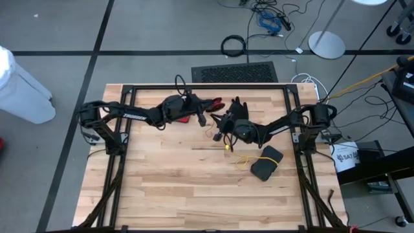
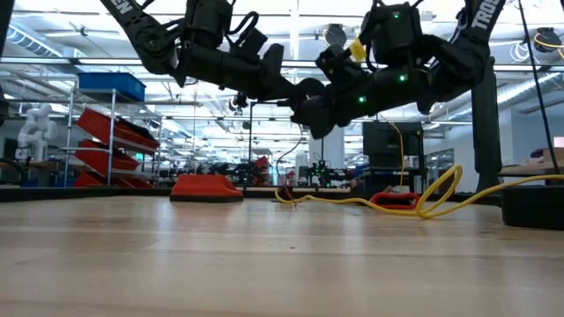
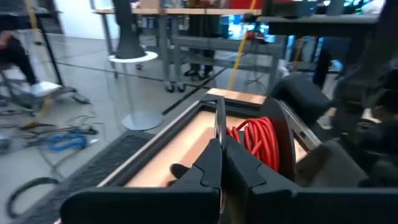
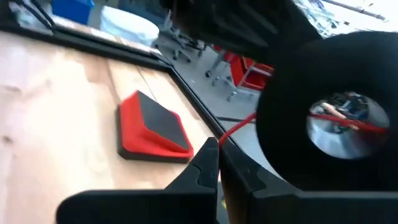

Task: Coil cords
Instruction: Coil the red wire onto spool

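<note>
Red cord (image 3: pixel 258 140) is wound on a reel (image 3: pixel 283 134) between both raised grippers; left gripper (image 3: pixel 222 163) and right gripper (image 4: pixel 219 163) look pinched shut, on what I cannot tell.

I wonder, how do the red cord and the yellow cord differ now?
The red cord is wound in tight turns on a black reel; the yellow cord lies in loose loops on the table. The red cord is compact, the yellow cord sprawls. Both are thin.
</note>
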{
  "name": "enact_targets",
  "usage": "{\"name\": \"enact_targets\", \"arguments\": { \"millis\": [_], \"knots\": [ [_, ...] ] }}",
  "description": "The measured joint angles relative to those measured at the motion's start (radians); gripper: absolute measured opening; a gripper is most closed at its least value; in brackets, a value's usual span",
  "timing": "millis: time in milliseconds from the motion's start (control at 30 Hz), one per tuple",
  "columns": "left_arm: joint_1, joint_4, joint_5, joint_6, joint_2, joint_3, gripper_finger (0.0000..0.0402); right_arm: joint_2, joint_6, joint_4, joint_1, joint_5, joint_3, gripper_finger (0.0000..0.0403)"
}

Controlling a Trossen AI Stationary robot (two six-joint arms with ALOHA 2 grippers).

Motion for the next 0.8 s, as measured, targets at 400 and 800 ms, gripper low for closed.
{"name": "enact_targets", "arguments": {
  "millis": [400, 800],
  "knots": [
    [0.049, -0.261, 0.227, 0.123, -0.156, -0.001, 0.0006, -0.049, -0.081, -0.008, -0.036, 0.048, -0.062, 0.0003],
    [0.037, -0.430, 0.280, 0.232, -0.288, 0.001, 0.0006, -0.054, 0.033, -0.127, -0.114, 0.004, -0.066, 0.0030]
  ]
}}
